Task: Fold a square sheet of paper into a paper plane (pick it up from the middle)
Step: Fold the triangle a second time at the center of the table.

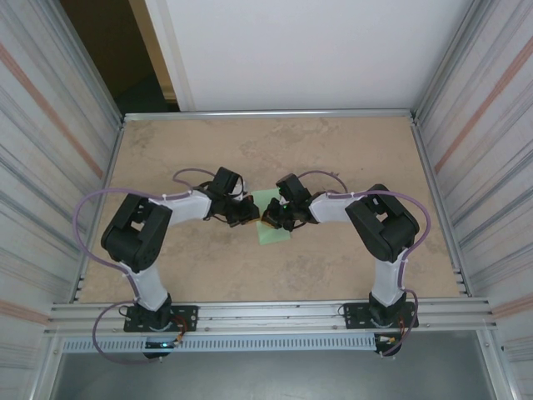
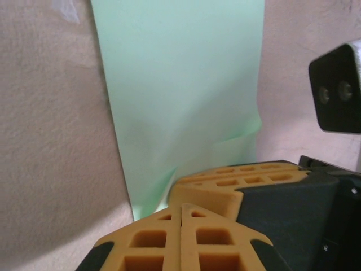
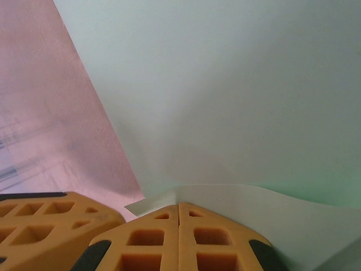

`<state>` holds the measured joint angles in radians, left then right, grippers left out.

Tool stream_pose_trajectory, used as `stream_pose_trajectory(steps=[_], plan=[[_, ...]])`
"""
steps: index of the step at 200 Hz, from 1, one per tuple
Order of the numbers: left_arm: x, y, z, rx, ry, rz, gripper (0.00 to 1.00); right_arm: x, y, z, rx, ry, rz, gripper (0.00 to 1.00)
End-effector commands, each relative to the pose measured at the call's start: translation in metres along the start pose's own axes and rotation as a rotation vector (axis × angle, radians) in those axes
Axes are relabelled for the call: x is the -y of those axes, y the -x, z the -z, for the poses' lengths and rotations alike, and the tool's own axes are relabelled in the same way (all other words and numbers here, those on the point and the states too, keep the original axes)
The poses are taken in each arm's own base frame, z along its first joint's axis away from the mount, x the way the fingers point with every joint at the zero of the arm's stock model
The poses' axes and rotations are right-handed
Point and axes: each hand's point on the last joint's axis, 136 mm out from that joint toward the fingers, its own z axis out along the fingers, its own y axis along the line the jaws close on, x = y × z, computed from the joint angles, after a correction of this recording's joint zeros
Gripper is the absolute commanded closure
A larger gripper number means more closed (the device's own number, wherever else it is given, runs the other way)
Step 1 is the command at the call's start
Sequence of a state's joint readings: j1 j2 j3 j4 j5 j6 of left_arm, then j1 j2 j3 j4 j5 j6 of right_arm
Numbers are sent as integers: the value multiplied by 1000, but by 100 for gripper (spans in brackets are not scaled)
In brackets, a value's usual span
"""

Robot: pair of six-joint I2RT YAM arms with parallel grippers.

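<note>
The square sheet of paper (image 1: 272,233) is pale mint green and lies mid-table, where both arms meet. My left gripper (image 1: 250,215) is shut, and its tips (image 2: 180,206) sit at the paper's (image 2: 180,96) middle, which rises off the table there. My right gripper (image 1: 273,218) is shut too; in the right wrist view its tips (image 3: 178,204) pinch a raised fold of the paper (image 3: 225,101). The right gripper's orange fingers (image 2: 242,176) press on the sheet just beyond my left tips. The left gripper's fingers (image 3: 45,223) show at the lower left of the right wrist view.
The beige table (image 1: 350,150) is walled by metal rails (image 1: 266,113) at the back and ribbed panels (image 1: 483,167) on both sides. A front rail (image 1: 266,312) carries both arm bases. Open tabletop lies behind and beside the paper.
</note>
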<state>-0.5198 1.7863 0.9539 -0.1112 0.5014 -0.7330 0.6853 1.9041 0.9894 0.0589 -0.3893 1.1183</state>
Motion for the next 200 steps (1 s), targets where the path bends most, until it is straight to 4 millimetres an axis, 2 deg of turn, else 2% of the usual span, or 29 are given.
stream_pose_trajectory(steps=[1, 88, 122, 148, 170, 200], plan=[[0, 5, -4, 0, 28, -29, 100, 22, -6, -8, -20, -79, -35, 100], [-18, 1, -14, -27, 95, -21, 100, 20, -7, -8, -23, -65, -33, 100], [-33, -3, -17, -45, 147, -15, 100, -2, -4, -1, -17, 6, -2, 100], [-38, -4, -18, -54, 169, -22, 100, -23, 3, 16, 17, 59, 62, 100], [-38, -3, -18, -56, 174, -31, 100, -22, 7, 27, 42, 30, 109, 100], [-37, -2, -19, -64, 172, -37, 100, -10, 3, 23, 22, -8, 122, 100]])
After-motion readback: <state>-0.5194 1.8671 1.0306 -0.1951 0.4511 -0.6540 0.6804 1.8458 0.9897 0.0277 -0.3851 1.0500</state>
